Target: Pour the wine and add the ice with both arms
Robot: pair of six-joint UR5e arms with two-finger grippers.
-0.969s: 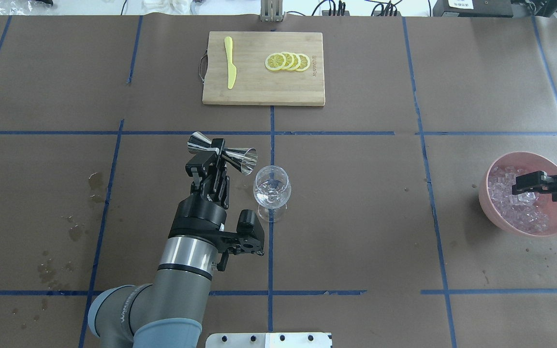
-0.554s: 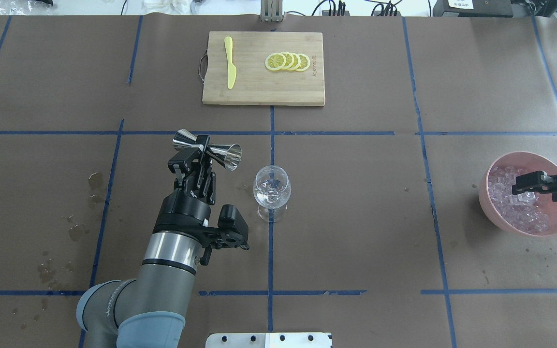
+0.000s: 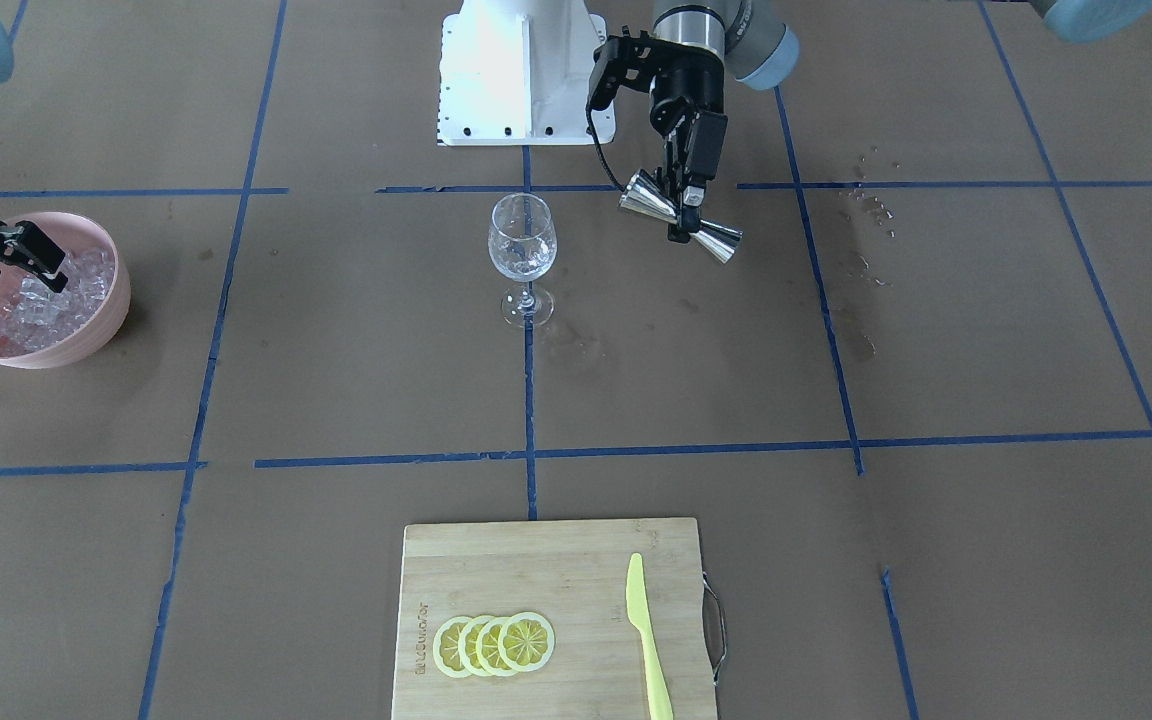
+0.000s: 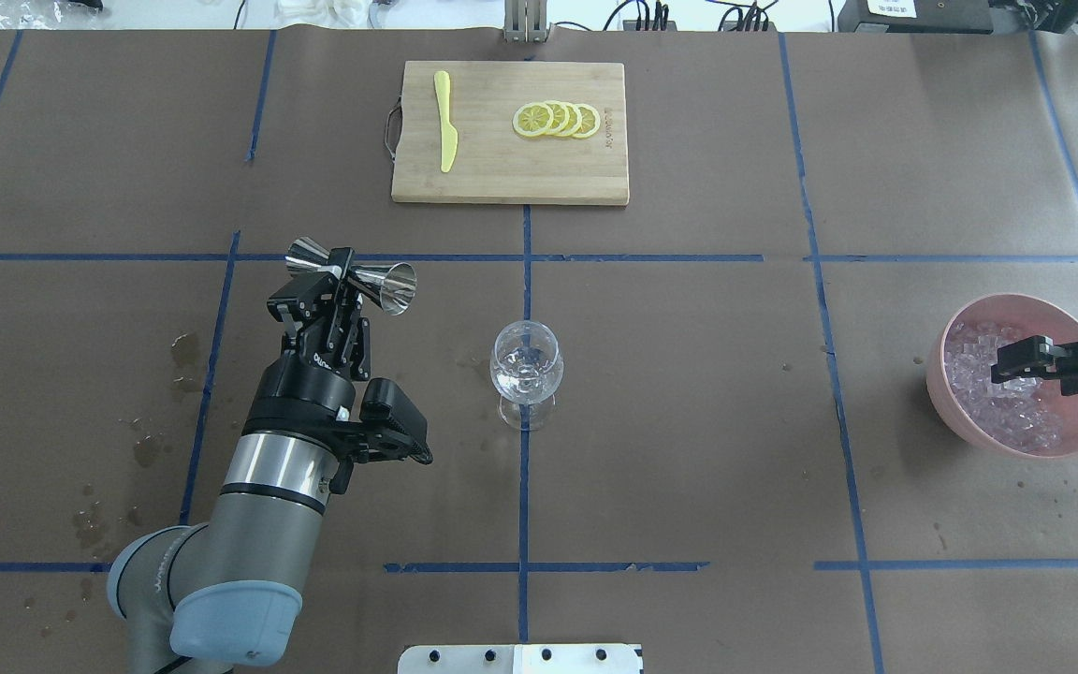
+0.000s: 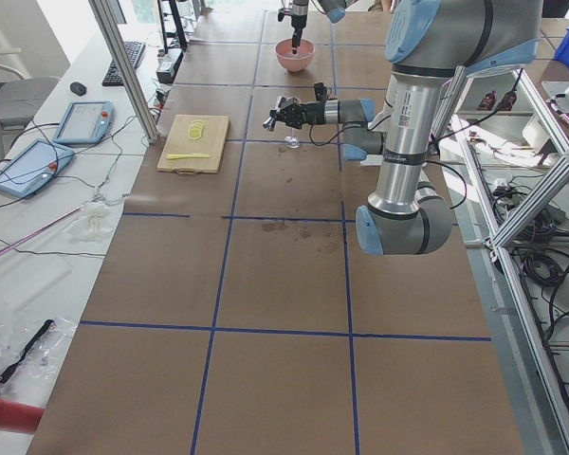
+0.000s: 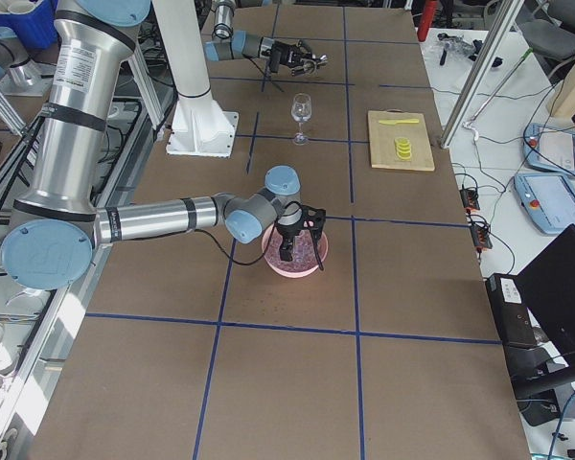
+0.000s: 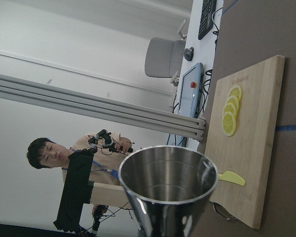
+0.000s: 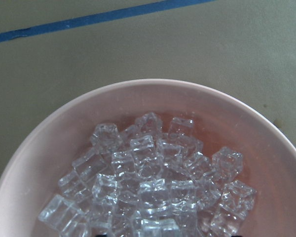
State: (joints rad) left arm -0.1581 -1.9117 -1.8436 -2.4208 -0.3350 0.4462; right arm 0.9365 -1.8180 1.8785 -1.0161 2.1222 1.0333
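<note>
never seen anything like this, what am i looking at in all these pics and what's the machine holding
It is a robot with two jointed arms at a paper-covered table, each ending in a two-finger claw. One picture looks down from behind it, one faces it from across the table, two look along the table from its ends, and two come from cameras on the wrists. The left claw is shut on a steel jigger, tipped on its side, a little apart from an upright wine glass. The right claw hangs open over a pink bowl of ice, which its wrist camera looks straight down on. Across from the robot lies a cutting board with lemon slices and a yellow knife.
</note>
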